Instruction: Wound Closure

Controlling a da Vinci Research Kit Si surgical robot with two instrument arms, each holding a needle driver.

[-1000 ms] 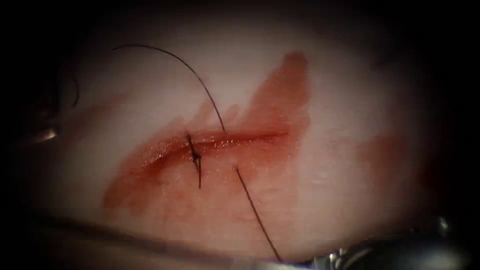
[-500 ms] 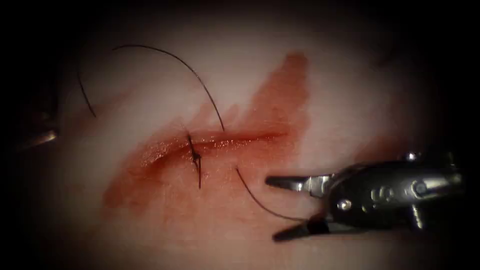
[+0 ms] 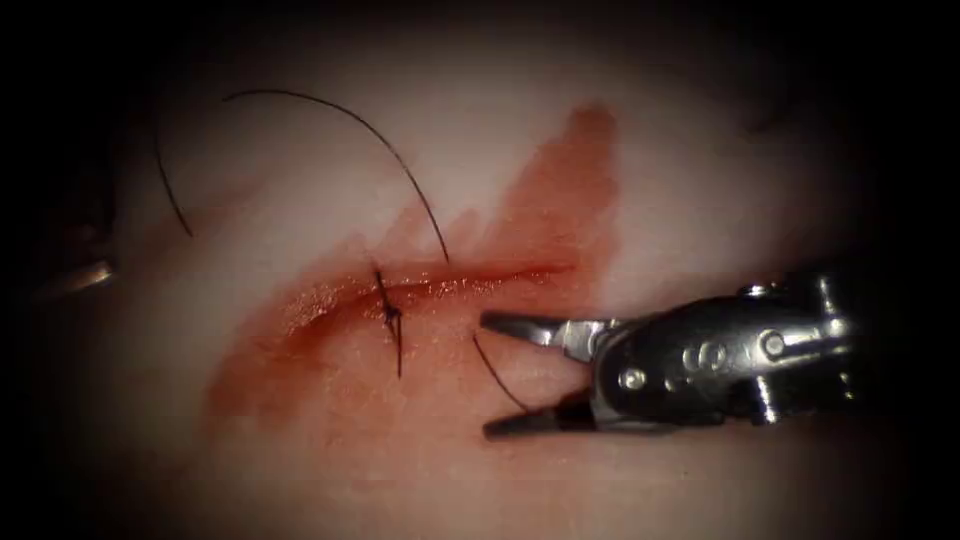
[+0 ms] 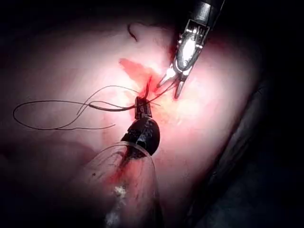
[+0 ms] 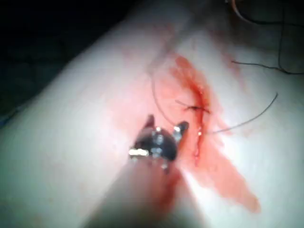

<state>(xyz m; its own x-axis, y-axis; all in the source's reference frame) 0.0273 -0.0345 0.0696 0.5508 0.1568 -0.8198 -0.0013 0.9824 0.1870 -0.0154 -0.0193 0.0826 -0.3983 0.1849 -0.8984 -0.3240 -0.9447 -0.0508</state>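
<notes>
Right tool (image 3: 487, 376) jaws spread around thread (image 3: 497, 375), empty; left tool (image 4: 141, 110) jaws unclear.

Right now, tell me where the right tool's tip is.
In the endoscope view the right tool sits right of the knot, just below the cut, jaws open around the thread.

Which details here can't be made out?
- Curved steel needle: not distinguishable from the thin black thread, endoscope view, dark edges.
- Left arm's dark tool: whatever it holds is lost among thread strands, left wrist view.
- Right arm's silver tool, open and holding nothing: whether thread touches it, blurred in right wrist view.
</notes>
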